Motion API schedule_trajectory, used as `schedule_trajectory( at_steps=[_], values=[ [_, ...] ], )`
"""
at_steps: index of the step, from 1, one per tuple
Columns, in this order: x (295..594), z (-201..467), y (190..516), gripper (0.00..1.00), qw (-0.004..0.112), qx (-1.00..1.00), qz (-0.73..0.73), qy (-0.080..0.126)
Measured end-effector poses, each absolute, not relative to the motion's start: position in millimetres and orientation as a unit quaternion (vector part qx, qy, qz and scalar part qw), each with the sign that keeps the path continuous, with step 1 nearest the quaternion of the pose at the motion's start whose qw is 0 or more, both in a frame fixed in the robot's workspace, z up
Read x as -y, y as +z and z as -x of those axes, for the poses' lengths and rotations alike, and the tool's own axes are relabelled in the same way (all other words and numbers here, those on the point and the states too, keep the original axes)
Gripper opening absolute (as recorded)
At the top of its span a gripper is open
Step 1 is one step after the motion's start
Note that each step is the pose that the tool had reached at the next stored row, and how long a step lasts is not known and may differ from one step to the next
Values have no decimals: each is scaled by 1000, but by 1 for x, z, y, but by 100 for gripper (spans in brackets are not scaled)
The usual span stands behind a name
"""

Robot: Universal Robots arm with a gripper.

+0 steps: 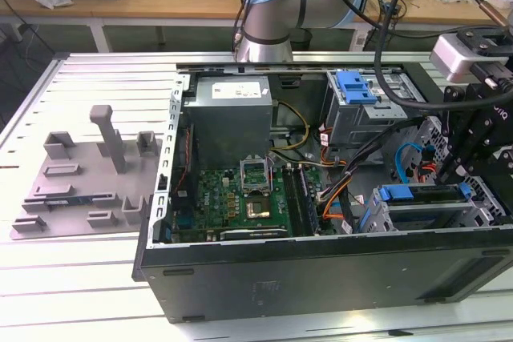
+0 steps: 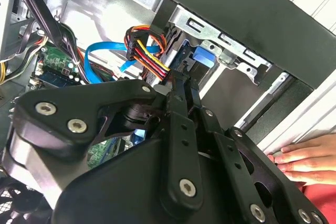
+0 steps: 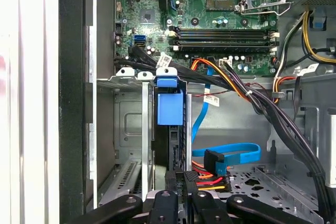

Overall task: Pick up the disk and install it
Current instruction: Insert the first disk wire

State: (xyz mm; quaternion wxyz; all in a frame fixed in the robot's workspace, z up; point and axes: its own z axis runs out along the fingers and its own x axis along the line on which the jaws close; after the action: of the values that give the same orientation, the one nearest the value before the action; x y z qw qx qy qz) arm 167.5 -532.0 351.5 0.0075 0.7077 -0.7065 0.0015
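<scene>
First wrist view: claw (image 3: 181,195) sitting narrow on the disk (image 3: 170,109) in its cage (image 3: 128,129).
Cables (image 3: 223,163) crowding just beside; person's hand (image 2: 299,162) resting on table.

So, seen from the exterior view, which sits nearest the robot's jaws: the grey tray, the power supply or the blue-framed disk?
1. Disk, in the drive cage, exterior view's right.
2. Power supply, case's far corner.
3. Grey tray, outside the case, view's left.
</scene>
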Motion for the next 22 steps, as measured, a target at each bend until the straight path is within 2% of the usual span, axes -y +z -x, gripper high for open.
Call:
schedule_trajectory(
  at_steps=[22],
  values=[
    [532,-168,345,17,7,706,-708,1]
  ],
)
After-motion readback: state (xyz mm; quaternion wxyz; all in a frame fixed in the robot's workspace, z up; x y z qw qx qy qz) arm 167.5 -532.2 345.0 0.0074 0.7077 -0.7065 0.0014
